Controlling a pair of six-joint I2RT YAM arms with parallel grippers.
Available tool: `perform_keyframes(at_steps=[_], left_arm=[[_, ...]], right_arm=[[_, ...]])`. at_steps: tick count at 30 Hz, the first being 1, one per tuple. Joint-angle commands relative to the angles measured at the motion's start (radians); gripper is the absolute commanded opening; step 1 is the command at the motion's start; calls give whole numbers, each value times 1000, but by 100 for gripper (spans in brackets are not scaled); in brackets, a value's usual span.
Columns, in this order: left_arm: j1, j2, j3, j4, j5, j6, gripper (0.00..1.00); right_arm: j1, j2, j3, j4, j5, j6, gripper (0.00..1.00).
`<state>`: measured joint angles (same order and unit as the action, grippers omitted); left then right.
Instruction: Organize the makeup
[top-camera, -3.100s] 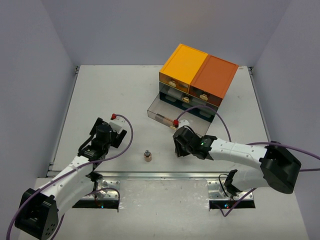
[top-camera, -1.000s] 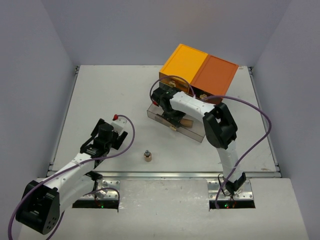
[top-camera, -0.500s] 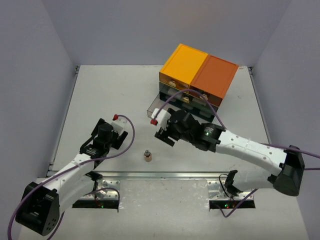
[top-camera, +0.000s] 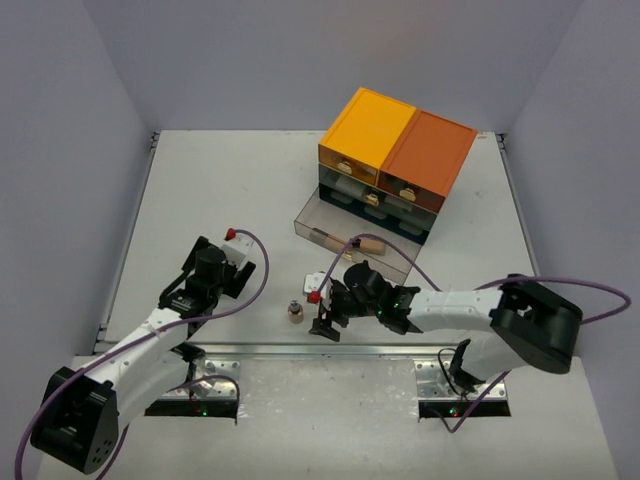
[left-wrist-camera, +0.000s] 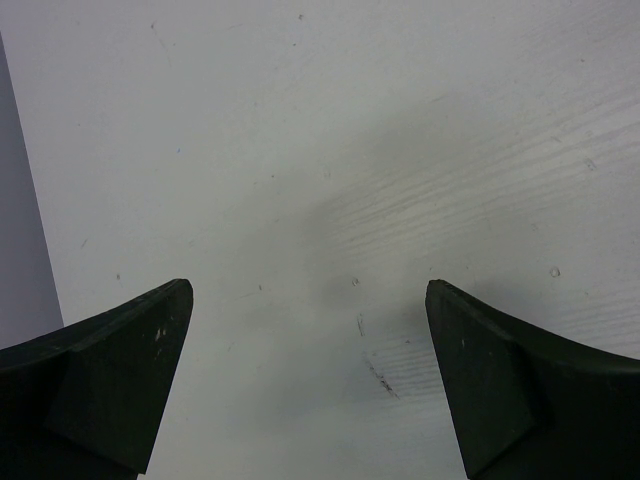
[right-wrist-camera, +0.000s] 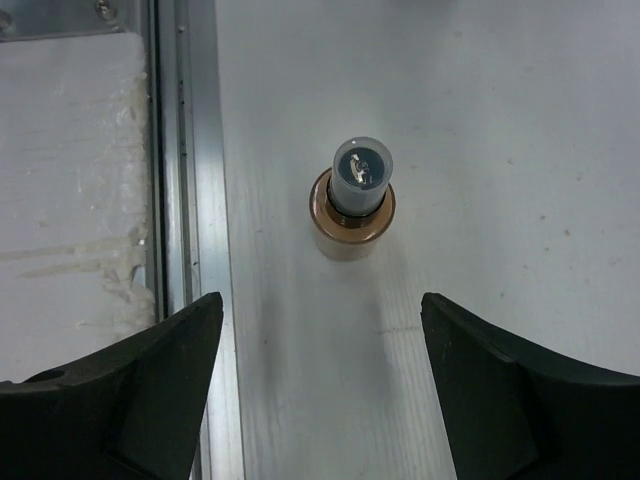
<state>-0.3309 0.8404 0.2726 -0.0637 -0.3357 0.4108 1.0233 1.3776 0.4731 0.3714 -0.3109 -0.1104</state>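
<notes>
One tiny brown bottle with a clear cap stands upright near the table's front edge. In the right wrist view the bottle stands just ahead of my open, empty right gripper, centred between the fingers. From above, the right gripper is low, just right of the bottle. Another brown piece lies in the pulled-out clear drawer. My left gripper is open and empty over bare table. Discs, tube and white pieces are out of view.
The orange-topped drawer chest stands at the back right, its bottom drawer pulled out toward me. A metal rail runs along the front edge, close beside the bottle. The side wall is near the left gripper.
</notes>
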Motion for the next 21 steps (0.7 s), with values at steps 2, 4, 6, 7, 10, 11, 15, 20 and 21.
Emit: perform_keyframes(at_steps=[2, 4, 6, 7, 10, 11, 15, 20, 21], left_arm=[[15, -20, 11, 36, 4, -1, 100], [15, -21, 11, 38, 4, -1, 100], [14, -18, 11, 38, 4, -1, 100], [15, -18, 11, 38, 4, -1, 100], [15, -12, 13, 39, 1, -1, 100], [15, -11, 13, 39, 3, -1, 100], [15, -9, 13, 41, 0, -1, 100], [15, -5, 13, 42, -3, -3, 100], [15, -3, 14, 42, -2, -2, 100]], right_arm=[[-2, 199, 55, 268, 27, 19, 81], [-2, 257, 84, 280, 51, 20, 81], [-2, 290, 98, 297, 45, 28, 81], [-2, 313, 109, 315, 25, 41, 81], [-2, 358, 127, 367, 21, 79, 80], [-2, 369, 135, 372, 26, 88, 79], [-2, 405, 161, 373, 17, 103, 69], [-2, 410, 172, 369, 11, 139, 49], [-2, 408, 174, 365, 9, 140, 45]])
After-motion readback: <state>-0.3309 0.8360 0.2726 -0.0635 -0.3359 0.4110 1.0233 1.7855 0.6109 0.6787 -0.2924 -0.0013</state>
